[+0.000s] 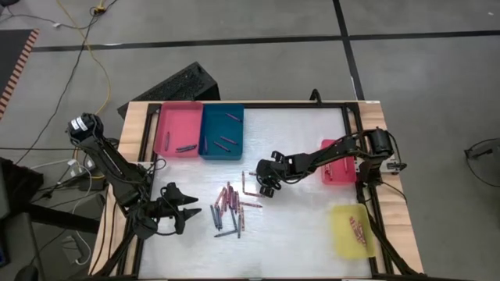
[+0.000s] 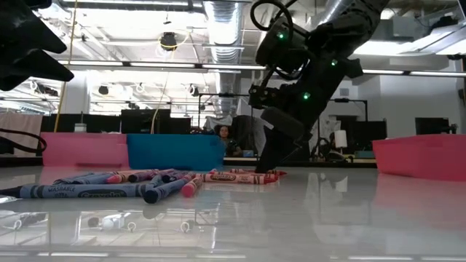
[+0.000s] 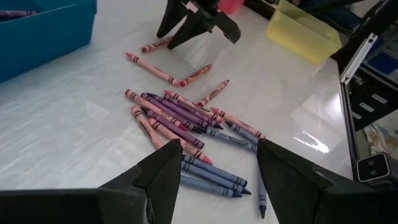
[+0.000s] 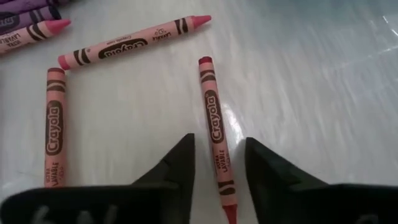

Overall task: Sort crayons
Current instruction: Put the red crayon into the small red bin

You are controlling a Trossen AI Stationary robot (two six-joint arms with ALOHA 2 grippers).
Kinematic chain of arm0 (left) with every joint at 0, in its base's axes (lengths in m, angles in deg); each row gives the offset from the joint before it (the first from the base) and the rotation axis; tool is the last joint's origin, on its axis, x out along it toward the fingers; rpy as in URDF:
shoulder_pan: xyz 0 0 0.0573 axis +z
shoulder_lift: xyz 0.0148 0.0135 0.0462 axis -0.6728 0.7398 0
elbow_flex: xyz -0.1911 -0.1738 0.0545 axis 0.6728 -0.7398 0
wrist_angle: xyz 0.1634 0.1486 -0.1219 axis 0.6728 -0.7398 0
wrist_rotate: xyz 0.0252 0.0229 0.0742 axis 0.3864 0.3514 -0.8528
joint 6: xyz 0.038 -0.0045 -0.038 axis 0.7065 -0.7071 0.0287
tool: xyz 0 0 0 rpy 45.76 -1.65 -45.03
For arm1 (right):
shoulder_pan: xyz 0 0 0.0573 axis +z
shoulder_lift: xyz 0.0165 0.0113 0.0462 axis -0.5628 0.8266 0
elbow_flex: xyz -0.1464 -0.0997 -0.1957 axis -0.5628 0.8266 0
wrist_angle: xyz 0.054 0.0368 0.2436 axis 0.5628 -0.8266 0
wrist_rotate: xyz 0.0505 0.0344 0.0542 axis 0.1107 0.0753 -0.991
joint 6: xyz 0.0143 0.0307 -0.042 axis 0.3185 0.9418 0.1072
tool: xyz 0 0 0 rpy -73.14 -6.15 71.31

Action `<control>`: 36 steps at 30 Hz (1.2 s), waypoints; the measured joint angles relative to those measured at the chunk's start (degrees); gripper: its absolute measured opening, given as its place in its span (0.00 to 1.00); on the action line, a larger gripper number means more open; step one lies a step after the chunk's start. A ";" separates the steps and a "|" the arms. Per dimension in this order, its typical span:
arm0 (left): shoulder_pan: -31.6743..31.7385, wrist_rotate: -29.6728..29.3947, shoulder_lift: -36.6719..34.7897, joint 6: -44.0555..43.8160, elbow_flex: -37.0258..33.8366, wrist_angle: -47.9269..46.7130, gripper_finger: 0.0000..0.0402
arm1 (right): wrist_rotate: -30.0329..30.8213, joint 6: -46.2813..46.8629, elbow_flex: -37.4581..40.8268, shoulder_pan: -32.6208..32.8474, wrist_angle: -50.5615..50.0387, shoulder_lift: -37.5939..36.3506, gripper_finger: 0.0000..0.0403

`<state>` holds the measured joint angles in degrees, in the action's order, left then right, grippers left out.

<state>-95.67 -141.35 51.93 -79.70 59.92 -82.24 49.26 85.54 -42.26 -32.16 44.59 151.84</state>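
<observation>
Several crayons, pink, purple and grey-blue, lie flat in a loose pile at mid-table. Three pink ones lie apart on the pile's far right side. My right gripper points steeply down over one of these, a pink crayon. It is open, one finger on each side of the crayon's near half with a small gap on both sides, and the fingers run along the crayon. In the high view this gripper hides most of that crayon. My left gripper hovers open on the pile's left side, with nothing between its fingers.
A pink tray and a blue tray stand side by side at the far left, each with a few crayons. A red tray sits at the right edge. A yellow tray with crayons sits near right.
</observation>
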 joint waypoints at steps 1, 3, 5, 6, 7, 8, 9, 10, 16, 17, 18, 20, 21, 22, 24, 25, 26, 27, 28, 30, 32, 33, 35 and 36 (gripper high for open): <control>0.00 0.02 0.00 0.00 0.00 0.04 0.49 | 0.02 0.07 0.01 0.00 -0.20 0.00 0.29; 0.01 0.02 0.00 0.00 0.00 0.02 0.49 | 0.02 0.07 0.03 0.14 -0.42 -0.02 0.23; 0.00 0.02 0.00 0.00 0.00 0.03 0.49 | 0.02 0.37 0.07 0.35 -0.48 -0.02 0.17; 0.01 0.02 0.00 -0.01 0.00 0.02 0.49 | 0.06 0.84 0.07 0.45 -0.48 0.00 0.15; 0.01 0.01 0.00 -0.20 0.00 0.03 0.49 | 0.07 1.16 0.07 0.45 -0.50 0.00 0.12; 0.00 0.02 0.00 -0.35 0.00 0.02 0.49 | 0.07 1.55 0.07 0.44 -0.53 0.00 0.10; 0.01 0.03 0.00 -0.50 0.00 0.02 0.49 | 0.07 2.22 0.10 0.44 -0.56 0.00 0.08; 0.01 0.10 0.00 -0.52 0.00 0.02 0.49 | 0.07 2.89 0.10 0.44 -0.63 0.02 0.06; 0.00 0.28 0.00 -0.66 0.00 0.04 0.49 | 0.14 11.09 0.22 1.04 1.10 0.07 0.02; 0.02 0.28 0.00 -0.66 0.00 0.03 0.49 | 0.41 12.25 0.31 1.33 1.55 0.02 0.02; 0.00 0.28 0.00 -0.66 0.00 0.04 0.49 | 1.11 13.64 0.27 1.67 1.55 -0.31 0.02; 0.02 0.30 0.00 -0.68 0.00 0.02 0.49 | 3.17 17.20 0.27 2.36 1.27 -0.84 0.02; 0.00 0.30 0.00 -0.82 0.00 0.04 0.49 | 4.22 18.94 0.27 2.70 1.02 -1.30 0.02; 0.01 0.31 0.00 -0.87 0.00 0.03 0.49 | 4.71 20.49 0.30 3.01 0.67 -1.66 0.02; 0.01 0.35 0.00 -0.88 0.00 0.02 0.49 | 4.85 23.31 0.44 3.67 -0.25 -2.93 0.02; 0.02 0.35 0.00 -0.88 0.00 0.02 0.49 | 4.79 24.41 0.64 4.00 -0.87 -3.71 0.02; 0.00 0.35 0.00 -0.87 0.00 0.02 0.49 | 4.83 25.55 0.62 4.30 -1.01 -4.57 0.02; 0.00 0.35 0.00 -0.89 0.00 0.04 0.49 | 4.86 26.66 0.50 4.62 -1.15 -5.49 0.02; 0.01 0.35 0.00 -0.90 0.00 0.01 0.49 | 5.01 27.66 0.41 4.93 -1.86 -6.50 0.02; 0.01 0.37 0.00 -0.90 0.00 0.02 0.49 | 6.44 29.27 0.40 5.67 -4.42 -8.68 0.02; 0.02 0.37 0.00 -0.97 0.00 0.02 0.49 | 8.34 30.63 0.40 6.47 -7.90 -10.80 0.02; 0.00 0.39 0.00 -1.18 0.00 0.02 0.49 | 9.37 31.44 0.40 6.98 -10.20 -11.97 0.02; 0.01 0.39 0.00 -1.29 0.00 0.02 0.49 | 11.27 33.48 0.39 8.01 -14.43 -14.58 0.02; 0.01 0.39 0.00 -1.29 0.00 0.01 0.49 | 12.50 34.83 0.35 8.60 -16.91 -15.92 0.02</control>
<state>-95.66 -140.95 51.93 -80.99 59.92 -82.23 61.77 120.37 -41.91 -23.56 27.69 135.91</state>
